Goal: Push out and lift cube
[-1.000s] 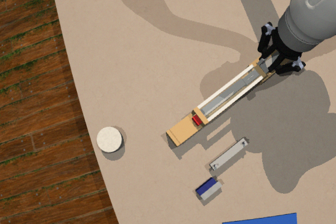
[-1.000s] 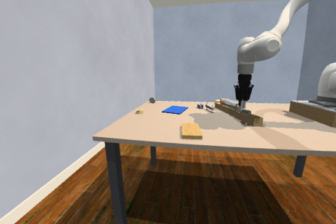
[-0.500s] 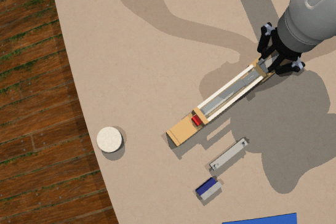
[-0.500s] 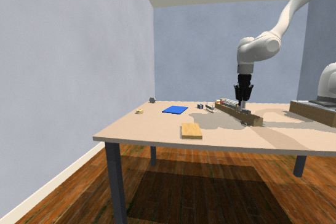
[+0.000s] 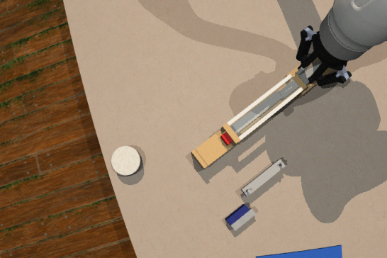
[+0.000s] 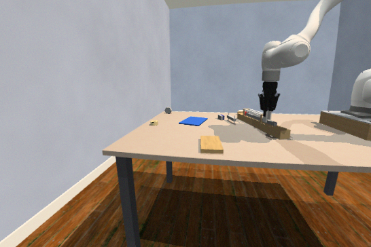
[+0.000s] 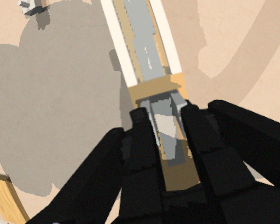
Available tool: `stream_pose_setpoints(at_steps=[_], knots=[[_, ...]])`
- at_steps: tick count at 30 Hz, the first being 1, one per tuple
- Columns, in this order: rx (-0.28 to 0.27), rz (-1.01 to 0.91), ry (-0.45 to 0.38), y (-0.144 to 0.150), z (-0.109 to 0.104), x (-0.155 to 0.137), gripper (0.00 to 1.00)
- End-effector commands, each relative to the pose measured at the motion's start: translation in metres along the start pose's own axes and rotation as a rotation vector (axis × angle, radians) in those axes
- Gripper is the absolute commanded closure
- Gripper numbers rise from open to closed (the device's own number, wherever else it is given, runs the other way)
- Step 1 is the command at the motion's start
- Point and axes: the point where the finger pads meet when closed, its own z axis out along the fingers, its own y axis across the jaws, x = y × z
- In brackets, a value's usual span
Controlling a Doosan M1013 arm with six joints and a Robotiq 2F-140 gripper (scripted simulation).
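The channel (image 5: pixel 264 98) (image 6: pixel 261 129) (image 7: pixel 116 42) has wooden crosspieces and white top rails. The red cube (image 5: pixel 226 138) (image 6: pixel 245 113) sits on the tan ledge (image 5: pixel 212 149), just outside the crosspiece at that end; the raised lip (image 5: pixel 198 160) is at the ledge's far edge. A long grey stick (image 5: pixel 260 110) (image 7: pixel 141 37) lies along the inside of the channel, its tip near the cube. My gripper (image 5: pixel 305 74) (image 6: pixel 267 119) (image 7: pixel 161 102) is shut on the grey stick's upright part at the opposite end. The exact contact at the fingertips is partly hidden.
Beside the channel lie a grey bar with small end posts (image 5: pixel 263 177) and a blue and grey block (image 5: pixel 240 217). A white disc (image 5: pixel 125 160) stands beyond the lip. A blue mat (image 5: pixel 305 252) (image 6: pixel 193 121) and a wooden board (image 6: pixel 211 143) lie farther off.
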Motion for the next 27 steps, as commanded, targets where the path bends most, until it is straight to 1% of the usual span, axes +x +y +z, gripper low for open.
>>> stream_pose_setpoints(at_steps=[1, 12, 13, 27], knots=[[0.000, 0.000, 0.000, 0.0000, -0.0001, 0.0000, 1.00], [0.000, 0.000, 0.000, 0.0000, -0.0001, 0.0000, 1.00], [0.000, 0.000, 0.000, 0.0000, -0.0001, 0.0000, 0.77], [0.000, 0.000, 0.000, 0.0000, -0.0001, 0.0000, 0.77]])
